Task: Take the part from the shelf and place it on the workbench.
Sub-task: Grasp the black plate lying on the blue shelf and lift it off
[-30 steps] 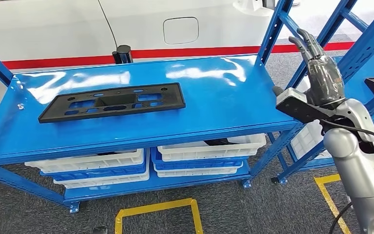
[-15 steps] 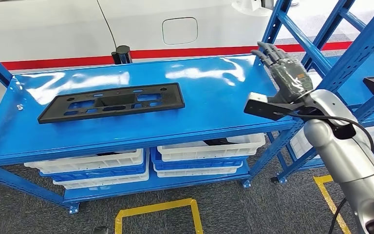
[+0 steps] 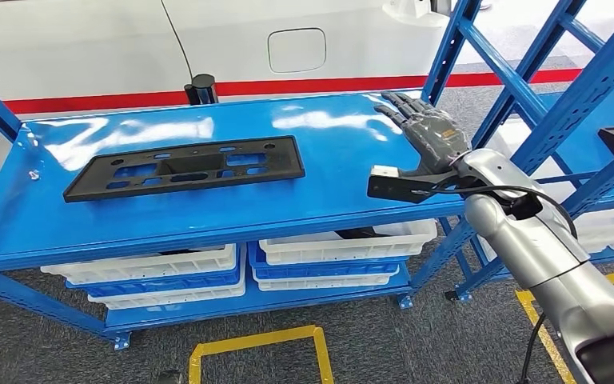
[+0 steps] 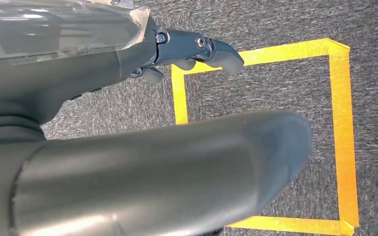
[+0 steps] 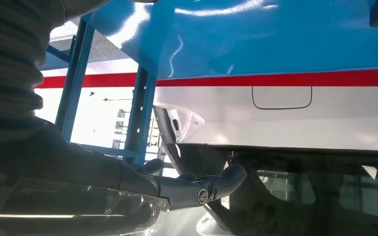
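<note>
Blue shelf (image 3: 352,192) | part (image 3: 184,166) flat on top | right hand (image 3: 428,132) fingers (image 3: 396,102) spread, empty | left hand (image 4: 197,49) fingers empty

Looks like an automotive workshop / assembly floor. Blue steel racking (image 3: 208,216) with white parts bins (image 3: 344,240) on the lower tier, a black moulded car trim part (image 3: 184,166) on top, yellow tape floor markings (image 3: 256,344) on grey carpet, white car body (image 3: 288,40) with red stripe and fuel flap right behind.
</note>
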Controlling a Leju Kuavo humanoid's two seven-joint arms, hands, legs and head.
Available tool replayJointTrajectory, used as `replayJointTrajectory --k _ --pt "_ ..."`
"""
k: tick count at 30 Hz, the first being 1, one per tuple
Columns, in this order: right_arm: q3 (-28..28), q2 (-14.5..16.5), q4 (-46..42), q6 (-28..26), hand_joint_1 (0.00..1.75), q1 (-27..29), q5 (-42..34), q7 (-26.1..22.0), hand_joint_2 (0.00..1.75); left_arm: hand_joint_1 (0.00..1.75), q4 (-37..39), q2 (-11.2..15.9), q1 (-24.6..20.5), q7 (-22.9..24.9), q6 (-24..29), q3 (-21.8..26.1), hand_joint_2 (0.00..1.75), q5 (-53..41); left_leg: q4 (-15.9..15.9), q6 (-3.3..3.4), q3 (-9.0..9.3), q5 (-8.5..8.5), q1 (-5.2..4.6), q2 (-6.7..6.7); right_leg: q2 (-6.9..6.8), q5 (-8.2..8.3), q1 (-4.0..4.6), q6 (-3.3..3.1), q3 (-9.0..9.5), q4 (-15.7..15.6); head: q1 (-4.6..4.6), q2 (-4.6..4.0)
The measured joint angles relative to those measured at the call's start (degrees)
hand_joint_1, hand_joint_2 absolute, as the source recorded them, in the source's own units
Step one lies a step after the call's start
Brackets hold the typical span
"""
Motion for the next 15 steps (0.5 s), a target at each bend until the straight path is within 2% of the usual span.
replayJointTrajectory --k 7,15 --pt "1.3 0.6 1.5 1.8 0.0 -0.9 0.2 0.2 1.75 0.0 0.0 0.0 0.0 0.0 0.0 -0.2 0.0 0.0 0.0 0.0 0.0 0.01 0.01 0.04 0.03 0.01 0.01 0.0 0.01 0.0 -0.01 0.0" --pt "6.0 6.9 9.7 2.5 0.0 -2.9 2.1 1.0 1.75 0.0 0.0 -1.2 -0.1 0.0 0.7 -0.9 0.0 0.3 0.0 0.0 0.01 0.01 0.03 0.06 0.04 0.0 0.01 0.0 -0.01 0.0 0.01 0.0"
